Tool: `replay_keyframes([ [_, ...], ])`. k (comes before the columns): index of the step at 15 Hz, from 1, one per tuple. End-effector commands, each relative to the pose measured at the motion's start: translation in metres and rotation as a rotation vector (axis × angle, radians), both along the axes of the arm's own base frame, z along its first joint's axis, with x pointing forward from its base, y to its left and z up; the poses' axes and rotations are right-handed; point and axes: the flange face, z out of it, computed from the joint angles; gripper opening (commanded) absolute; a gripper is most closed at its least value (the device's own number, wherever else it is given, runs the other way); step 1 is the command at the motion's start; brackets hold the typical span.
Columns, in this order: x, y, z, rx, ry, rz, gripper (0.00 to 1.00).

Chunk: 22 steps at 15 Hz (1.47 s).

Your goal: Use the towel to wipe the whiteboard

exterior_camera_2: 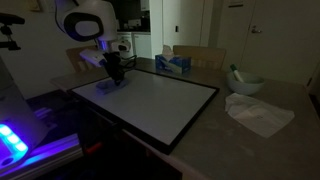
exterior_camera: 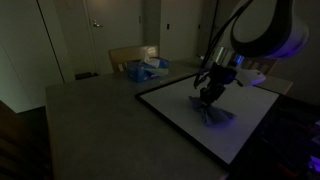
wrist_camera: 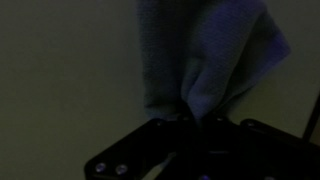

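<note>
Gripper [exterior_camera: 207, 98]: it points down at the board, and its jaws pinch one end of the towel tight.
Towel [exterior_camera: 214, 116]: small and blue-purple. It lies bunched on the whiteboard right under the gripper and touches the white face.
Towel's long way: in the wrist view the towel [wrist_camera: 210, 60] runs straight away from the jaws. It is thin where it is pinched and wider at the far end.
Whiteboard [exterior_camera_2: 165, 100]: it lies flat on the table [exterior_camera_2: 260, 145], with the towel near one end of it.
Other things: a blue box [exterior_camera_2: 172, 62] sits behind the board. A white cloth [exterior_camera_2: 258, 115] and a bowl [exterior_camera_2: 245, 83] sit off to the side — well apart from the towel.
</note>
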Motion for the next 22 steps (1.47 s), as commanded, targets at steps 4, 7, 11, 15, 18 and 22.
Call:
replay_keyframes([
  [4, -0.019, -0.021, -0.040, 0.020, 0.126, 0.081, 0.03],
  [7, -0.027, -0.021, -0.030, 0.047, 0.138, 0.129, 0.03],
  [11, -0.035, -0.034, -0.029, 0.117, 0.180, 0.147, 0.03],
  [15, -0.049, -0.051, -0.027, 0.131, 0.261, 0.129, 0.03],
  [18, -0.026, -0.041, -0.027, 0.125, 0.333, 0.148, 0.03],
  [22, -0.033, -0.028, -0.024, 0.120, 0.406, 0.151, 0.03],
])
